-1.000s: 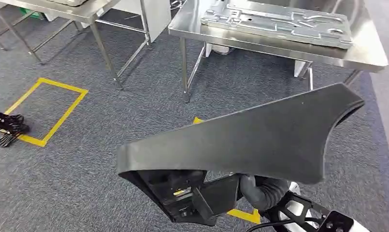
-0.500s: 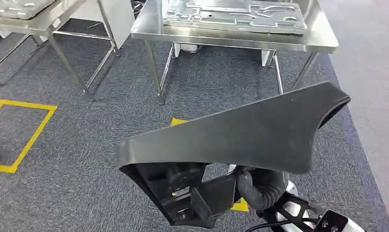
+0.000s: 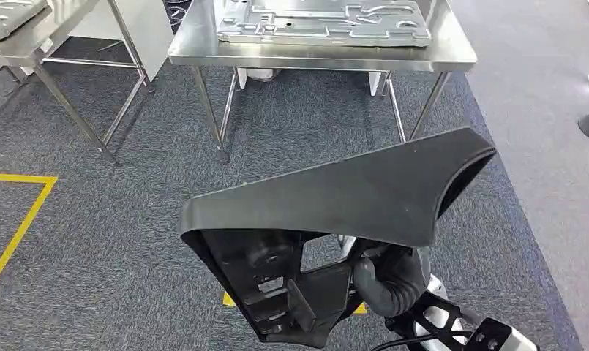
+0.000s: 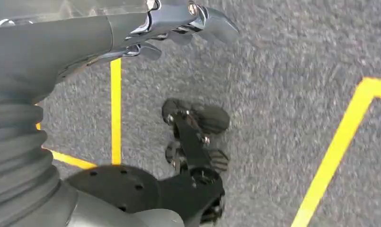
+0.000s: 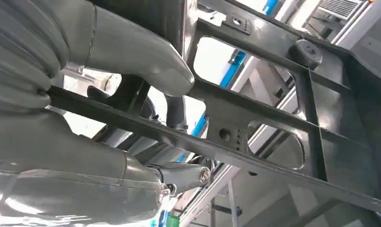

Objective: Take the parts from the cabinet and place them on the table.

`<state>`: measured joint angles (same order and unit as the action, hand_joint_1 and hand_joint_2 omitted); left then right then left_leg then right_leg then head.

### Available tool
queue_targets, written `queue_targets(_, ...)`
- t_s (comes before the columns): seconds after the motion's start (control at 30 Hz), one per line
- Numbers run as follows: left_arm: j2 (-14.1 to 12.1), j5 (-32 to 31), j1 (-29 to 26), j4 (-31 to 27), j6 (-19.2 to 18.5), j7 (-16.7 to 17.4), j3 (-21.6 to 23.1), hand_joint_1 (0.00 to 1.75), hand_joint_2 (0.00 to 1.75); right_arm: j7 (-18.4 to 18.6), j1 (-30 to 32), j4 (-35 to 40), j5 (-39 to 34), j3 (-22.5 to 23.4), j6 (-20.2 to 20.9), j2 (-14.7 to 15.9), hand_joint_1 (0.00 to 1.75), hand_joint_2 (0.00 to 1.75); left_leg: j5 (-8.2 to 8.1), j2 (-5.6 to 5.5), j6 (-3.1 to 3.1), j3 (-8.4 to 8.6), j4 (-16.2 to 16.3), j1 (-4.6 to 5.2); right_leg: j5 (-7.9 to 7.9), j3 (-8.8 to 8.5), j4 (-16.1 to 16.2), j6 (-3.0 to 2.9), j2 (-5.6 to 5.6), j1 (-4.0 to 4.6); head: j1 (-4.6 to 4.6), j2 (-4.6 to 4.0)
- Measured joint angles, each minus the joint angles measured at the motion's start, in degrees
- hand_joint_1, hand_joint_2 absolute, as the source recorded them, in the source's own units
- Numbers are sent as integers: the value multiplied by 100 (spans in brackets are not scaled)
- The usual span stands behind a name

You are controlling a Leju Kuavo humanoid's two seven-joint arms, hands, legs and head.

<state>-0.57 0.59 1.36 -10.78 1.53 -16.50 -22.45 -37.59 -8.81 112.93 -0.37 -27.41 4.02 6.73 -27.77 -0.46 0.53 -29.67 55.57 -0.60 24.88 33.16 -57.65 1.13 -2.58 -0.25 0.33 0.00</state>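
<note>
Grey carpet [image 3: 115, 241], steel table [image 3: 452, 55] ahead, right hand [image 5: 108, 52] gripping black part [image 3: 350, 197]

Layout relative to the steel table [image 3: 452, 58]: metal plate [image 3: 320, 20] on it; second table [image 3: 57, 29] to its left; held part [image 3: 350, 197] in front, nearer the camera.

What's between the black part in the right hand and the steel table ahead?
Bare grey carpet, in the head view. The black part, held by the right hand, is short of the steel table, which carries a metal plate.
</note>
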Motion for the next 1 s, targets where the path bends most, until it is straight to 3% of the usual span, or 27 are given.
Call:
queue_targets(0.07,0,-2,2,0,-7,0,-2,0,175,-2,-5,7,11,9,-2,-2,175,175,-6,21,39,34,-12,-12,251,163,-358,48,143,-12,48,0)
queue_targets(0.13,-2,-2,-4,0,-9,-2,-2,0,175,0,10,7,15,15,-4,-2,175,175,-35,51,66,44,-9,-1,684,672,-1294,96,188,-35,48,0)
queue_targets(0.17,-4,-4,-13,0,-9,-2,-2,0,175,0,23,7,20,15,-4,-4,175,175,-58,67,62,58,-7,0,785,907,-1679,112,189,-49,52,0)
queue_targets(0.2,-4,-4,-22,0,-9,-2,-2,0,175,0,31,7,22,17,-4,-4,175,175,-102,72,53,87,-7,0,737,1010,-1774,103,193,-57,50,0)
queue_targets(0.23,-2,-6,-32,0,-9,-2,-2,0,175,0,33,7,22,17,-4,-4,175,175,-139,77,39,136,-7,-3,593,969,-1624,86,203,-64,54,0)
queue_targets(0.27,-2,-11,-37,0,-9,-7,-2,0,175,0,33,7,22,24,-2,-4,175,175,-182,86,28,202,-7,-6,370,824,-1279,85,222,-71,52,0)
queue_targets(0.33,-2,-13,-36,0,-9,-15,-2,0,175,0,38,9,22,41,6,-4,175,175,-300,106,-11,369,-8,-12,-246,358,-236,85,286,-77,54,0)
queue_targets(0.37,-2,-13,-40,0,-9,-15,-2,0,175,-2,42,2,15,52,13,-4,175,175,-348,116,-51,389,-22,-1,-111,306,-124,60,349,-42,52,-2)
queue_targets(0.4,-2,-15,-30,0,-9,-26,-2,0,175,-11,43,2,4,61,18,-4,175,175,-373,119,-96,402,-13,-1,105,306,-68,-17,368,-2,57,0)
queue_targets(0.43,-2,-17,-24,0,-9,-37,-2,0,175,-17,69,2,-2,76,20,-7,175,175,-422,140,-148,411,-48,3,24,290,-55,-76,358,14,58,0)
queue_targets(0.5,-4,-20,-37,0,-4,-48,-2,0,175,-35,93,2,-9,90,48,-9,175,175,-376,156,-206,542,15,7,76,176,-32,-173,311,-3,46,0)
queue_targets(0.53,-9,-20,-18,-2,0,-50,-2,0,175,-50,105,15,-15,94,68,-18,175,175,-364,154,-229,444,238,-11,107,69,15,-201,282,-27,30,5)
queue_targets(0.57,-4,-20,-7,-2,-2,-59,-2,0,175,-63,96,15,-24,107,88,-17,175,175,-274,117,-245,235,630,-17,166,-27,31,-247,291,-23,37,0)
queue_targets(0.6,-4,-22,-8,-2,-4,-59,-2,0,175,-66,91,15,-42,116,103,-24,175,175,-320,96,-252,-70,1085,-20,227,-104,43,-275,290,-18,-9,2)
queue_targets(0.67,-4,-39,-27,-2,2,-59,-2,0,175,-68,104,13,-48,122,114,-31,175,175,-724,94,-279,-648,1756,-18,343,-244,51,-300,258,-3,-22,2)
queue_targets(0.7,-4,-42,-45,-2,4,-61,-4,0,175,-70,107,13,-50,127,116,-31,175,175,-968,94,-280,-868,1906,-17,416,-337,51,-301,222,4,-11,0)
queue_targets(0.73,-7,-46,-69,-2,18,-59,-9,0,175,-70,108,13,-55,133,118,-31,175,175,-1111,93,-267,-995,1861,-14,497,-444,52,-300,191,7,-26,0)
queue_targets(0.77,-4,-55,-83,-2,26,-61,-9,0,175,-70,108,13,-57,140,118,-31,175,175,-1098,91,-247,-1041,1645,-7,588,-566,52,-296,167,15,-26,0)
queue_targets(0.8,-4,-55,-93,-2,35,-66,-13,0,175,-70,109,13,-57,146,120,-31,175,175,-882,88,-196,-1033,1301,10,686,-699,55,-297,156,28,-26,0)
queue_targets(0.83,-7,-55,-102,-2,37,-68,-18,0,175,-70,109,13,-59,153,136,-33,175,175,-415,82,-133,-1021,918,32,780,-820,59,-295,157,56,-35,0)
queue_targets(0.87,-20,-57,-117,-2,37,-68,-28,0,175,-70,118,11,-59,160,142,-31,175,175,337,69,-38,-1041,532,67,872,-864,83,-295,153,40,-29,0)
queue_targets(0.9,-22,-59,-134,0,42,-70,-39,0,175,-68,130,-7,-61,162,153,-33,175,175,629,-10,-14,-1054,475,107,959,-969,50,-244,108,69,-13,0)
queue_targets(0.97,-33,-66,-123,-2,46,-85,-42,0,175,-70,136,2,-63,171,162,-33,175,175,506,20,36,-942,449,133,1011,-1095,104,-175,110,52,-22,0)
queue_targets(1.0,-35,-70,-108,-2,44,-87,-44,0,175,-75,124,20,-66,175,168,-33,175,175,475,26,75,-879,410,130,912,-1073,55,-133,117,47,-3,0)
